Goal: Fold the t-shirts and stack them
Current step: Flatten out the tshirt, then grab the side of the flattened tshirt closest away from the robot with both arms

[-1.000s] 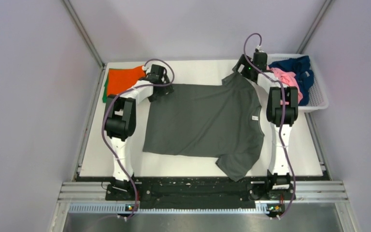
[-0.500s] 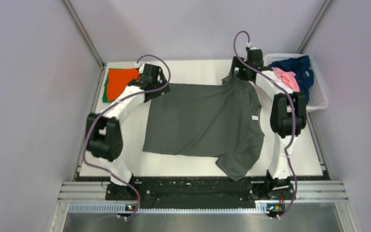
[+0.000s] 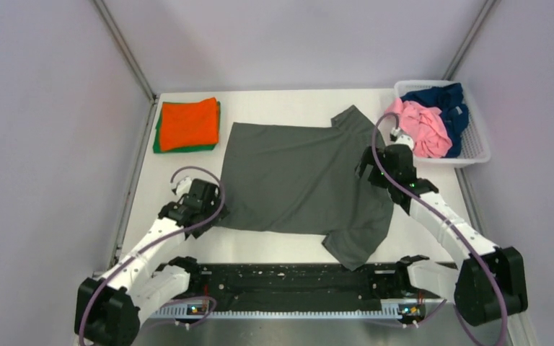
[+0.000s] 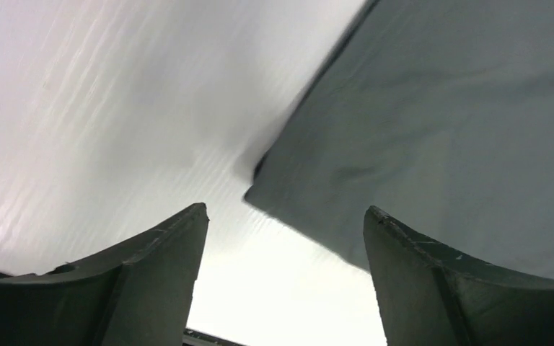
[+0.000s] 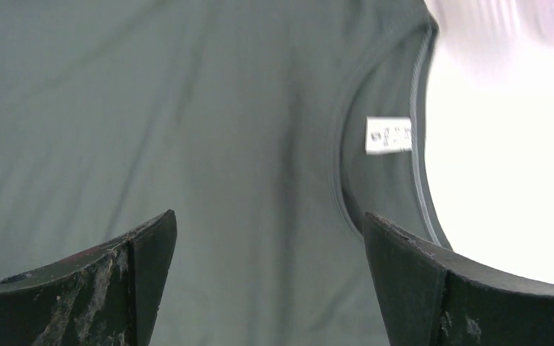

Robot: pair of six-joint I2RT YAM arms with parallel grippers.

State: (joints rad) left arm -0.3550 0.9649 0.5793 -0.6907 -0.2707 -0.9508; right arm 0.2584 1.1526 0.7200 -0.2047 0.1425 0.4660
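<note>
A dark grey t-shirt [image 3: 306,180] lies spread flat mid-table, neck to the right, hem to the left. My left gripper [image 3: 205,198] is open and empty above the shirt's near-left hem corner [image 4: 274,189], which lies between its fingers in the left wrist view. My right gripper [image 3: 376,169] is open and empty over the neckline; the collar and its white label [image 5: 388,135] show in the right wrist view. A folded orange t-shirt [image 3: 188,123] lies on a green one [image 3: 160,146] at the far left. Pink [image 3: 425,128] and navy [image 3: 443,97] t-shirts sit crumpled in the basket.
The white lattice basket [image 3: 476,155] stands at the far right corner. Metal frame posts rise at both far corners. A black rail [image 3: 296,277] runs along the near table edge by the arm bases.
Both arms have pulled back from the shirt's far edge toward me. The left gripper now hovers at the near-left hem corner, the right at the neckline. The shirt has not moved.
</note>
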